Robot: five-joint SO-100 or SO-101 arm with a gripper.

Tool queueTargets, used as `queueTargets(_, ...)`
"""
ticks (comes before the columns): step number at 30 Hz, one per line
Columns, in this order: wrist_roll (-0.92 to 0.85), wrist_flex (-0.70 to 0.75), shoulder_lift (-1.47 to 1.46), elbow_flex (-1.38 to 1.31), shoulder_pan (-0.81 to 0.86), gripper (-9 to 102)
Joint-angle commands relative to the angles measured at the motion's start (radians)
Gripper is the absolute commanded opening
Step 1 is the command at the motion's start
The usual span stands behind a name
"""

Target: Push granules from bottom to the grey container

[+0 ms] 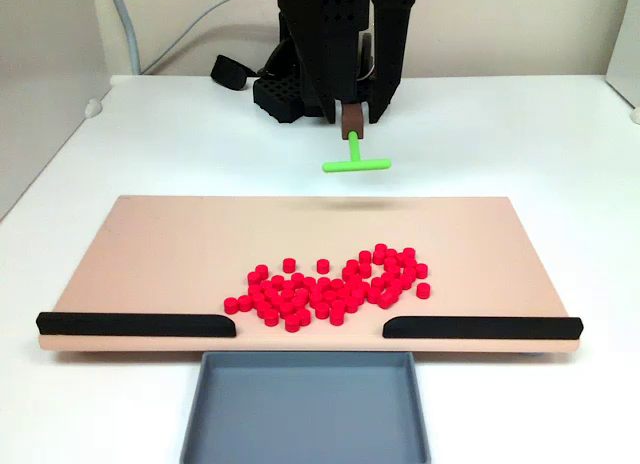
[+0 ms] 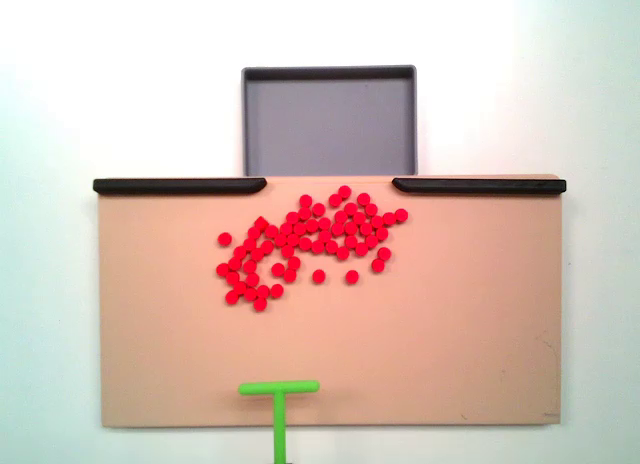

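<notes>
Several dozen small red granules (image 1: 328, 284) lie in a loose patch on the beige board (image 1: 150, 254), close to the gap between two black strips. In the other fixed view the granules (image 2: 305, 242) sit just below that gap. The grey container (image 1: 305, 414) stands empty against the board's near edge, and at the top edge in the view from above (image 2: 330, 124). My gripper (image 1: 350, 119) is shut on the stem of a green T-shaped tool (image 1: 356, 163). The tool (image 2: 279, 389) hovers over the board's opposite edge, well apart from the granules.
The black strips (image 1: 135, 324) (image 1: 482, 327) line the board's edge on either side of the gap. The arm's black base (image 1: 290, 89) and a cable stand behind the board. White table surrounds everything.
</notes>
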Motion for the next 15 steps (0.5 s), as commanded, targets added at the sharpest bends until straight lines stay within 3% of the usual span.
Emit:
queueTargets(1,0.014,-0.037,0.029,0.015,-0.008,0)
queueTargets(15,0.094,-0.087,-0.034,0.044,-0.031,0)
